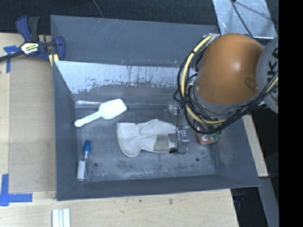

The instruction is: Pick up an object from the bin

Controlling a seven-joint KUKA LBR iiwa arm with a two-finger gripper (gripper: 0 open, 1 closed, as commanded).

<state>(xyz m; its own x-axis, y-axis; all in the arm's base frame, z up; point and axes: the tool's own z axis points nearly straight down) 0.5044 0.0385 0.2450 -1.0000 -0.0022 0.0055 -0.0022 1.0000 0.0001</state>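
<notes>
My gripper reaches down at the right edge of a crumpled white cloth lying in the middle of the bin floor. Its fingertips touch the cloth's grey patch at the right end. Most of the gripper is hidden under the arm's orange dome. A white plastic scoop lies to the upper left of the cloth, handle pointing left. Near the bin's front left corner rests a small clear tube with a blue cap.
The arm with its orange dome and looped cables covers the right part of the bin. The bin's sloped walls rise on all sides; the back wall is scratched.
</notes>
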